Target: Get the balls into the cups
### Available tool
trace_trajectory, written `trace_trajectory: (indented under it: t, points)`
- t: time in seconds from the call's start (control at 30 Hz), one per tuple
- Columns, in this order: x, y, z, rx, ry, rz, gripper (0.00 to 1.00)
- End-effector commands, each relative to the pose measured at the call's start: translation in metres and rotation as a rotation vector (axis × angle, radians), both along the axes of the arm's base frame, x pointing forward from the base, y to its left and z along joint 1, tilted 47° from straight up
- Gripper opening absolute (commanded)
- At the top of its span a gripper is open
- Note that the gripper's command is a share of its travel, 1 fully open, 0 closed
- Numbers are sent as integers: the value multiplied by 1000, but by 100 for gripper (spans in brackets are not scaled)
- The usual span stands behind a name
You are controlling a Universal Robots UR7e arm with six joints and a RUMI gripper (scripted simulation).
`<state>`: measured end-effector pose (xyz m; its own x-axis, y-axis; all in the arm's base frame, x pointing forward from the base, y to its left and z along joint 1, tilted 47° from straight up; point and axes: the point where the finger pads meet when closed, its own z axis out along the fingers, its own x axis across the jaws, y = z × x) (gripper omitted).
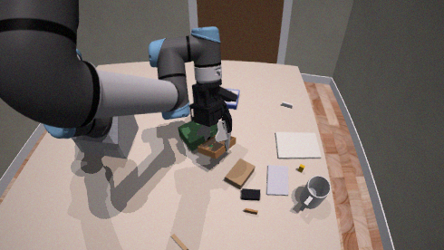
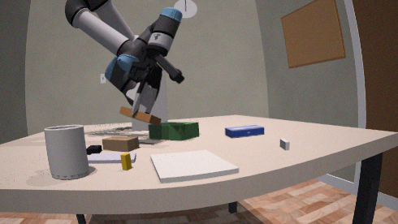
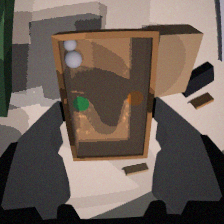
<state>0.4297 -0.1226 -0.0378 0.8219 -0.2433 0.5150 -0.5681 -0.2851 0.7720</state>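
Note:
My gripper (image 1: 217, 135) (image 2: 142, 109) (image 3: 107, 100) is shut on the covered wooden puzzle (image 1: 218, 149) (image 2: 144, 117) (image 3: 107, 60) and holds it tilted above the table, next to a green block (image 1: 189, 131) (image 2: 174, 131). In the wrist view the small ball (image 3: 69, 45) and the large ball sit together in the puzzle's top left corner. The green cup (image 3: 80, 104) lies below them on the left side. The orange cup (image 3: 135, 98) is on the right side. Both cups look empty.
A brown block (image 1: 240, 173) (image 2: 120, 143), a black block (image 1: 250, 194), a thin white plate (image 1: 277, 179), a white slab (image 1: 297, 145) (image 2: 192, 164), a yellow cube (image 1: 301, 168) (image 2: 126, 161) and a grey mug (image 1: 317, 187) (image 2: 66, 151) lie to the right. A blue box (image 1: 234, 96) (image 2: 244, 131) lies behind.

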Motion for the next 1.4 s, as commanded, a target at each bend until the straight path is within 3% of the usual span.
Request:
trace_trajectory:
  t: [0.0,0.67,1.37]
  points:
    - [0,0,1,60,0,-10,44]
    - [1,-3,5,368,5,-57,44]
    - [1,-3,5,375,9,-65,44]
